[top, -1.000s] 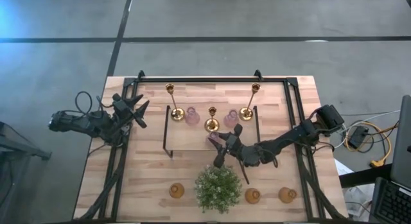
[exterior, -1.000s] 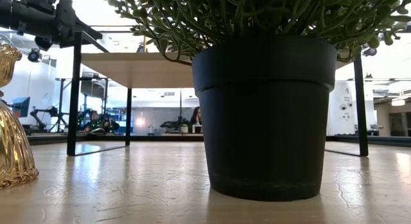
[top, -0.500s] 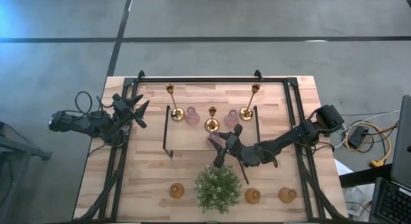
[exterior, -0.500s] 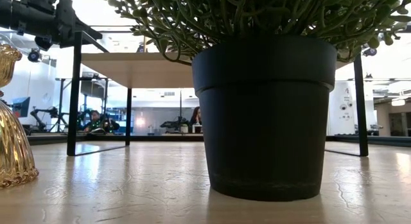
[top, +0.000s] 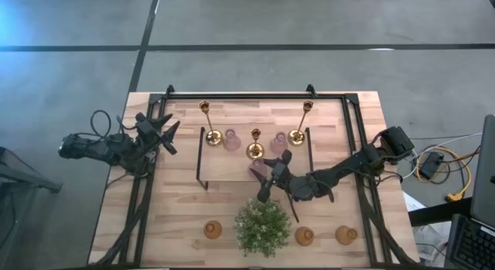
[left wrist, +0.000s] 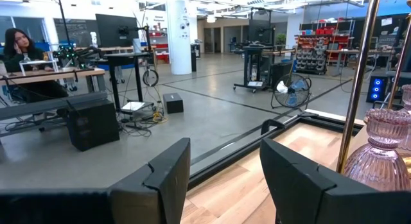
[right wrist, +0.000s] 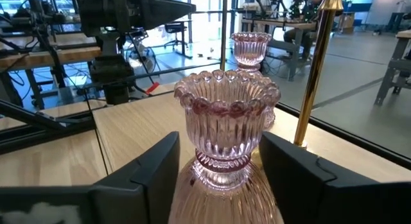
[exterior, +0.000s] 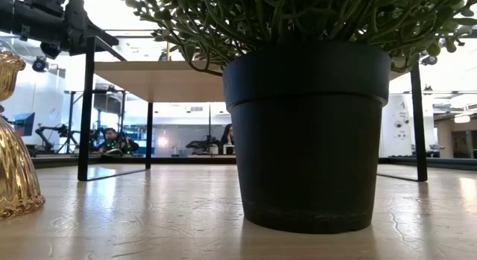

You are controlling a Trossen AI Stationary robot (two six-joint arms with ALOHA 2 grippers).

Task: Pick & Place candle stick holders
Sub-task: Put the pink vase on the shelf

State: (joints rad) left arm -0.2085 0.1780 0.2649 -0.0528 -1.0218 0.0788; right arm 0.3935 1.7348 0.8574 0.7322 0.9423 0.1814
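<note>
On the raised wooden shelf [top: 232, 165] stands a pink glass candle stick holder [top: 257, 169], upright on its base. My right gripper [top: 272, 177] is open, one finger on each side of this holder [right wrist: 225, 128]. Two more pink holders [top: 231, 140] [top: 276, 144] and three brass sticks [top: 207, 121] [top: 255, 144] [top: 302, 123] stand farther back. Three amber holders [top: 212, 229] [top: 304, 236] [top: 346, 235] stand near the front edge. My left gripper [top: 166, 135] waits open at the table's left [left wrist: 225, 179]. My right gripper comes level at the pink holder, from the table's right and near side. Its fingers [right wrist: 154, 172] flank the holder's narrow neck. The cup and stem stand clear of both fingers. Whether the fingers touch the wider lower body, I cannot tell.
A bushy green plant [top: 263, 226] in a black pot [exterior: 305, 133] stands just in front of the shelf, near my right arm. The shelf's black metal legs [exterior: 87, 111] and the table's black frame rails [top: 352, 146] border the working room. People sit in the room beyond.
My right gripper has opened a little around the pink holder. The holder has stayed upright on the shelf.
</note>
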